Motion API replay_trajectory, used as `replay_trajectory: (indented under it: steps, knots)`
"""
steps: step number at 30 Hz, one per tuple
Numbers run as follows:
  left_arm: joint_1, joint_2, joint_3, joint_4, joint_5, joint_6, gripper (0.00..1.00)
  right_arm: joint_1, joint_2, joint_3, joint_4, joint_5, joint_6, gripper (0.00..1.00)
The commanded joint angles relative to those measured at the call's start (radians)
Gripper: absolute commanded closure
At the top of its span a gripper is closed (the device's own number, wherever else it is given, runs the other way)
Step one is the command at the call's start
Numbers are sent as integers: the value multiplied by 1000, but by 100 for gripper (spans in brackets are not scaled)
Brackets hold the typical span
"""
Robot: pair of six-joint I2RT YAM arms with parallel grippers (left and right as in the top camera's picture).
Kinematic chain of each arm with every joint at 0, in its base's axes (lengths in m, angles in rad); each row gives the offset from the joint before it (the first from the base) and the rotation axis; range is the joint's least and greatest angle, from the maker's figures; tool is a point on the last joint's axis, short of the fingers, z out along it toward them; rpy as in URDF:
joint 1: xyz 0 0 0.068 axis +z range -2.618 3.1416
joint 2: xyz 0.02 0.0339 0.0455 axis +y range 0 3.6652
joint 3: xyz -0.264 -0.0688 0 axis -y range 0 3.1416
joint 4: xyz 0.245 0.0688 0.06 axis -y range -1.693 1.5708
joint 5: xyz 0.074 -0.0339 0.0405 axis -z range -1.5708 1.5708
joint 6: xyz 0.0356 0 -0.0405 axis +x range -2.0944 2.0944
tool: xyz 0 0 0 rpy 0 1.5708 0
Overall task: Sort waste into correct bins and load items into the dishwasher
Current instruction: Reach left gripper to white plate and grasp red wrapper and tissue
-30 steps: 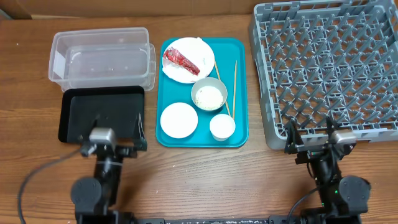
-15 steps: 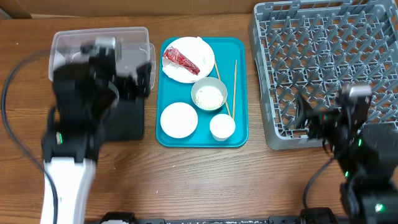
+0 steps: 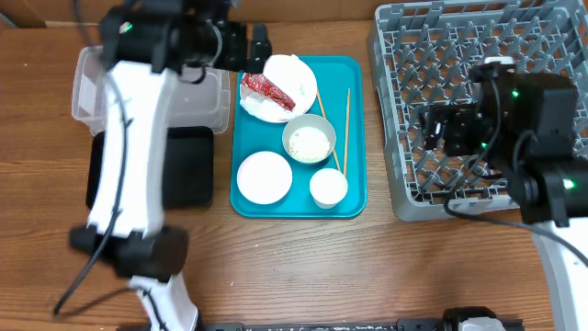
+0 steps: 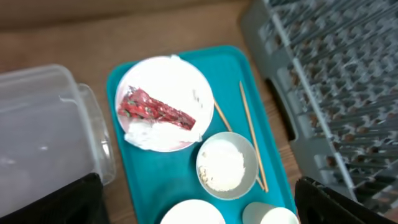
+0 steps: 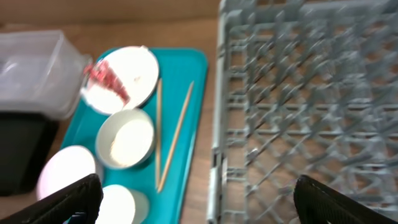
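1. Over the tray's far-left corner, the left gripper now hangs, jaws spread and empty. A second ago it sat folded, well to the near left of the tray.
2. The right gripper, also spread and empty, has risen from its rest to hover above the rack, just right of the tray.
3. Nothing on the tray has shifted. The wrapper lies on the plate at the tray's far left, with the napkin under it. The rice bowl sits mid-tray and the chopsticks lie along the right side.
4. The tub and black bin stand left of the tray.
5. Sorting looks not yet begun. The left gripper seems placed to take the wrapper first.
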Motion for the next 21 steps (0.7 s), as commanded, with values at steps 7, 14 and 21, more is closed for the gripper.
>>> replay_trajectory:
  steps: [7,14,21]
  knots:
    - [-15,321,35,18,103,26,0,5,48,32,-52,-146,4,0]
    - [-51,448,35,116,-36,-126,17,5,48,32,-103,-153,3,0]
    - [-159,462,35,171,-426,-276,0,5,48,32,-110,-153,4,0]
